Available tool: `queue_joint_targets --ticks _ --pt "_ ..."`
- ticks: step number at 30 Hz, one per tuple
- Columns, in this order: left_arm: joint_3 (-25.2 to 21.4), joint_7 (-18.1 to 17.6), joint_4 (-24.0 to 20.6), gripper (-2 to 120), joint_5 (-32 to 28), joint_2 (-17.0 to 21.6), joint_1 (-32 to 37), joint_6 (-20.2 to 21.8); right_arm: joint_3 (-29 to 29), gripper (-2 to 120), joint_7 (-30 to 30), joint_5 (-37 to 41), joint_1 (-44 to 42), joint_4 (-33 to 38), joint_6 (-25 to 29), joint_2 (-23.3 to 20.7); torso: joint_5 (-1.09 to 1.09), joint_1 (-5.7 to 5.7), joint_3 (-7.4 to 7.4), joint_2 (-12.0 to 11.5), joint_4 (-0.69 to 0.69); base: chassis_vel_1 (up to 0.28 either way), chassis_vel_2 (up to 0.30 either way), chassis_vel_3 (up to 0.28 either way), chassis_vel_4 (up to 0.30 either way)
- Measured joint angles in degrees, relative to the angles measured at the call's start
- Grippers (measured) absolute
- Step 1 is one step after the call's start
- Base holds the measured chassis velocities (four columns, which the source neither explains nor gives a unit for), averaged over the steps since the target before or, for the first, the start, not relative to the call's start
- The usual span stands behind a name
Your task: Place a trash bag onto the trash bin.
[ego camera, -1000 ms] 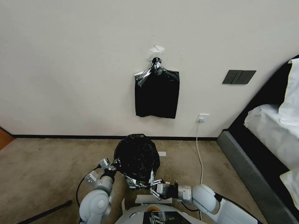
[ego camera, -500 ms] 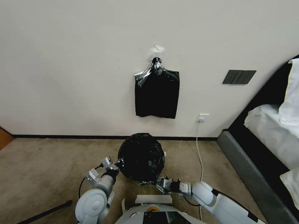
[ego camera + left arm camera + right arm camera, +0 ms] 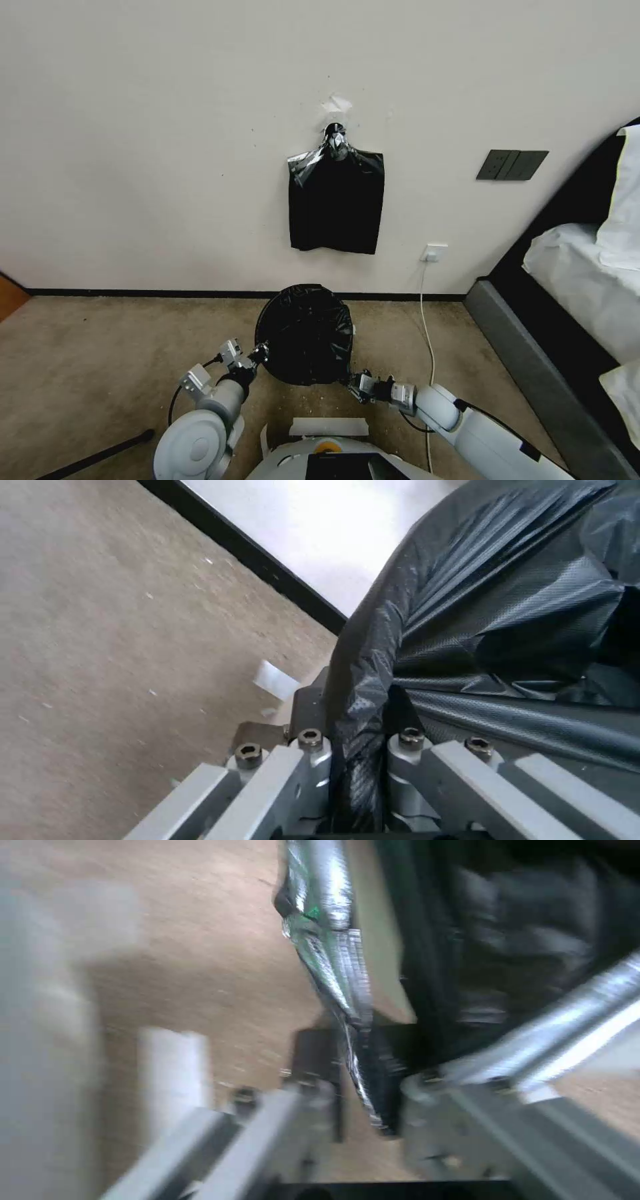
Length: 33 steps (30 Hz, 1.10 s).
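Black trash bag (image 3: 305,333) caps the trash bin (image 3: 377,960); my left hand (image 3: 259,351) pinches one edge and my right hand (image 3: 352,382) is releasing the opposite edge.

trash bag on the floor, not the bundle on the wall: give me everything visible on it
The trash bag is thin, glossy black plastic, crinkled, with a fine embossed texture. It is spread in a rounded shape low over the carpet by the wall. The left end effector pinches its left edge between shut fingers; the right end effector is releasing its lower right edge. A strip of cream trash bin shows against the film in the right wrist view.
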Motion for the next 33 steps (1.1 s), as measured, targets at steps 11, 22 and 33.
queue_joint_targets --ticks 11,22,33 --pt "-2.2 -0.7 3.6 2 0.7 1.2 -2.1 -0.2 2.7 59 -2.9 -0.4 -3.0 5.4 2.5 -0.7 0.00 0.00 0.00 0.0 0.00 0.000 0.000 0.000 0.000" --pt "-2.2 -1.9 5.6 2 0.9 1.0 -3.6 -0.3 3.7 94 -3.8 0.0 -3.5 7.0 3.3 -0.1 0.01 0.00 0.00 0.0 0.01 0.000 0.000 0.000 0.000" --pt "-0.8 -2.9 6.3 2 9.7 3.1 -3.8 -0.2 16.2 96 11.8 8.9 -4.5 10.0 2.1 1.6 0.01 0.00 0.00 0.0 0.00 0.000 0.000 0.000 0.000"
